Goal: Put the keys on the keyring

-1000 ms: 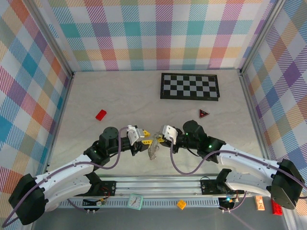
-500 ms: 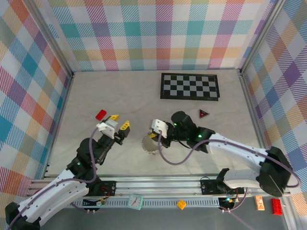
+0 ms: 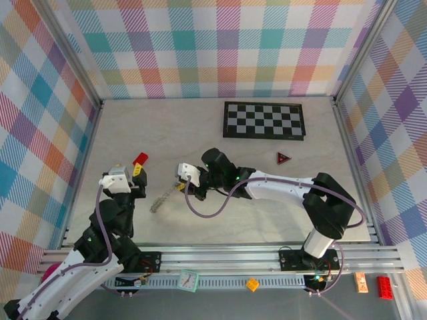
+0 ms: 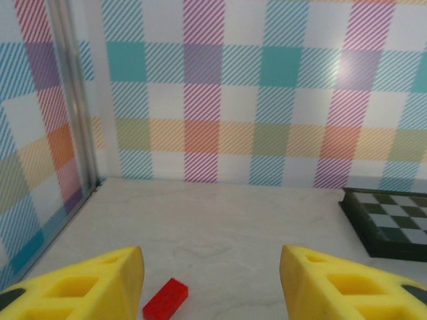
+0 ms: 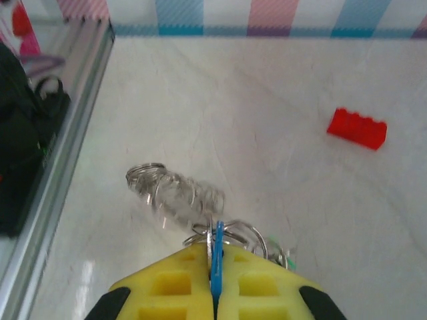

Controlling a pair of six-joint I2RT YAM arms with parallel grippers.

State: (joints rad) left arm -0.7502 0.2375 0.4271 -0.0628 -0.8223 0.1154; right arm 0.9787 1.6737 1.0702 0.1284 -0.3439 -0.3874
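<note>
In the right wrist view my right gripper is shut on the blue key, which stands edge-on between the yellow fingers. The keyring, a blurred string of silvery rings, trails from the key toward the table's left rail. A green key peeks out at the rings just right of the fingers. From above, the right gripper is stretched far left, with the keyring hanging off its tip. My left gripper sits apart at the left and is open, holding nothing.
A red block lies just ahead of the left gripper and also appears between its fingers. The black-and-white chequered board lies at the back right, and a small red triangle sits in front of it. Aluminium rails edge the table.
The left gripper let go, opened wide and pulled back to the left. The right arm swung left across the table, carrying the blue key and the keyring with it.
</note>
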